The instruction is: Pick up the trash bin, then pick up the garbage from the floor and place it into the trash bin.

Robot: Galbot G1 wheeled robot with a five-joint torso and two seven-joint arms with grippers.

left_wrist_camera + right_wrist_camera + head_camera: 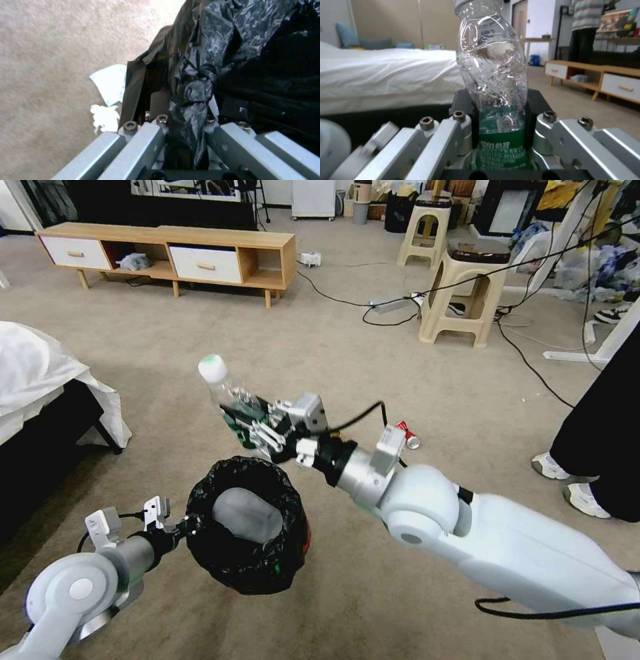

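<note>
- A low wooden cabinet [180, 253] with white drawers stands against the far wall, and two beige plastic stools [467, 290] stand to the right of it with black cables trailing across the carpet [333, 340] around them.
- A bed [40, 380] with a white sheet fills the left edge; a person's dark trouser leg and white shoes [567, 480] stand at the right edge, well apart from the bin.
- A crushed red can [408, 435] lies on the carpet just behind the right forearm.
- White tissue scraps [106, 100] lie on the carpet beside the bin's bag, seen from the left wrist.
- The trash bin [248, 523] hangs off the floor in front of the robot — round, lined with crinkled glossy black plastic folded over the rim, its pale grey inside showing.
- The left gripper [175, 527] has its fingers closed on the bin's rim and bag, at the bin's left side.
- The right gripper [252, 423] sits just beyond the bin's far rim, fingers clamped on the green label of a bottle [227, 397].
- The bottle is clear, dented plastic with a white cap — tilted up and to the left, above the bin.
</note>
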